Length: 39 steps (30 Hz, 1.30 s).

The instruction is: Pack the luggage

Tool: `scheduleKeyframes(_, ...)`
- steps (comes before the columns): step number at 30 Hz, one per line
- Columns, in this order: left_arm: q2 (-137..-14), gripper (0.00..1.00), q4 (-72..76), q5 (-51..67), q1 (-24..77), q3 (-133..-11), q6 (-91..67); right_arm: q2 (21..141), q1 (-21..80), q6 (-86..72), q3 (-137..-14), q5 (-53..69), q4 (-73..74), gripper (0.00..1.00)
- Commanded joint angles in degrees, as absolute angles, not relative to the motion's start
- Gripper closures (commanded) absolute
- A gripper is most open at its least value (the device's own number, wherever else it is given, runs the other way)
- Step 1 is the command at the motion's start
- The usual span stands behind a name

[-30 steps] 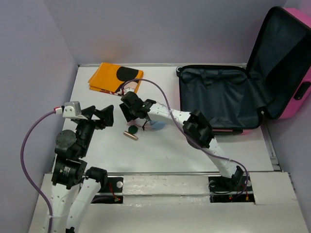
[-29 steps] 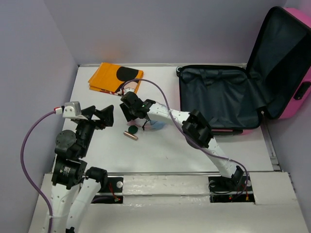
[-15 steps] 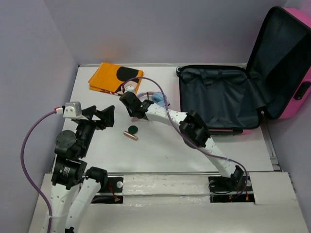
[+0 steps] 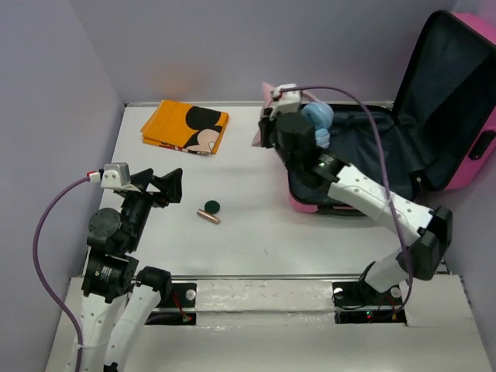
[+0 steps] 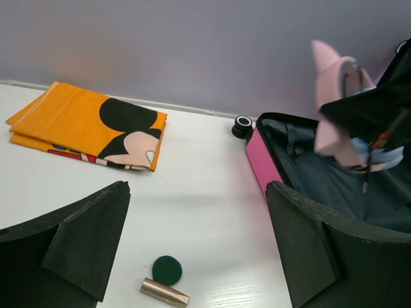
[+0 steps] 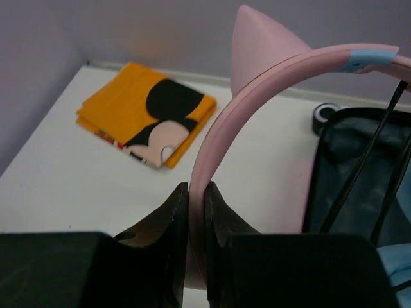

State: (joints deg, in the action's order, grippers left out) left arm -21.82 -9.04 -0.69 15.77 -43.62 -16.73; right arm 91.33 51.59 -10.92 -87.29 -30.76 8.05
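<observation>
At the near left of the white counter (image 4: 256,240) the left hand (image 4: 173,188) hangs with its jaws spread wide and nothing between them. Just beyond it, toward the counter's middle, a bronze tube (image 4: 208,217) lies flat with a dark green round disc (image 4: 210,207) just beside it on its far side. Farther back, the right hand (image 6: 196,192) is raised over the left rim of the luggage (image 4: 364,159), its jaws pinched narrow on the band of a pair of pink cat-ear headphones (image 6: 270,70) with pale blue ear pads. The pink luggage lies open at the far right corner, navy lining up, its lid propped up to the right. A folded orange cartoon-mouse cloth (image 4: 184,126) lies at the far left corner.
</observation>
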Motion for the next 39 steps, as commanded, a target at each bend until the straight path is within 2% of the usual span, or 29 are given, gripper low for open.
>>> scheduleKeyframes(1, -21.1, 0.01, -6.1, -0.9, 16.1, -43.2, -15.7, 86.0, 39.9, -7.4, -78.5, -31.6, 5.4, 0.93)
scheduleKeyframes(7, -21.6, 0.01, -5.5, -0.3, 16.0, -43.2, -15.9, 85.4, 27.3, -9.2, -69.7, -23.9, 6.5, 0.93)
scheduleKeyframes(8, -21.8, 0.01, -5.6, -0.3, 16.1, -43.2, -15.9, 86.1, 26.0, -9.1, -68.7, -24.8, 6.7, 0.87)
scheduleKeyframes(10, -22.0, 0.01, -5.5, -0.3, 16.1, -43.2, -15.9, 87.6, 26.0, -9.2, -68.2, -28.0, 7.4, 0.69)
scheduleKeyframes(11, -22.1, 0.01, -5.6, -0.3, 16.1, -43.2, -15.8, 87.6, 26.0, -9.2, -68.2, -28.6, 7.6, 0.57)
scheduleKeyframes(12, -22.2, 0.01, -5.6, -0.3, 16.0, -43.2, -15.8, 87.5, 26.0, -9.3, -68.6, -27.7, 8.4, 0.33)
scheduleKeyframes(14, -22.3, 0.01, -5.5, -0.3, 16.1, -43.2, -15.9, 86.3, 26.0, -9.1, -70.2, -24.3, 9.5, 0.22)
scheduleKeyframes(16, -22.5, 0.01, -5.5, -0.3, 16.1, -43.2, -15.9, 84.8, 26.7, -9.4, -70.7, -19.5, 9.9, 0.22)
scheduleKeyframes(19, -22.5, 0.01, -5.4, -0.3, 15.8, -43.2, -15.9, 82.3, 32.4, -7.3, -70.3, -10.6, 8.4, 0.29)
scheduleKeyframes(20, -22.5, 0.01, -5.5, -0.3, 15.6, -43.2, -15.9, 82.4, 34.3, -6.0, -70.4, -9.0, 8.1, 0.4)
scheduleKeyframes(21, -22.6, 0.01, -5.5, -0.3, 15.6, -43.2, -16.0, 82.9, 36.3, -5.3, -70.3, -6.9, 7.7, 0.44)
scheduleKeyframes(25, -22.8, 0.01, -5.4, 1.3, 15.0, -43.1, -16.0, 89.7, 46.1, -2.3, -70.7, 8.9, 4.9, 0.55)
scheduleKeyframes(27, -22.8, 0.01, -5.5, 1.2, 14.9, -43.1, -16.0, 93.7, 49.0, -1.0, -72.2, 9.6, 4.8, 0.6)
scheduleKeyframes(29, -22.9, 0.01, -5.5, 1.1, 14.8, -43.2, -15.9, 98.9, 52.5, -0.8, -75.4, 10.2, 4.9, 0.58)
scheduleKeyframes(31, -22.8, 0.01, -5.5, 1.1, 14.7, -43.2, -15.9, 102.0, 54.2, -0.7, -77.6, 10.5, 5.0, 0.48)
scheduleKeyframes(32, -22.6, 0.01, -5.5, 1.1, 14.5, -43.2, -15.9, 104.9, 55.4, -0.7, -79.8, 10.5, 5.1, 0.39)
scheduleKeyframes(33, -22.5, 0.01, -5.6, 1.1, 14.4, -43.2, -15.9, 106.3, 56.0, -0.7, -81.0, 10.4, 5.4, 0.36)
scheduleKeyframes(39, -22.2, 0.01, -5.6, 1.1, 14.4, -43.2, -15.9, 116.8, 58.5, -0.7, -88.8, 7.8, 9.6, 0.35)
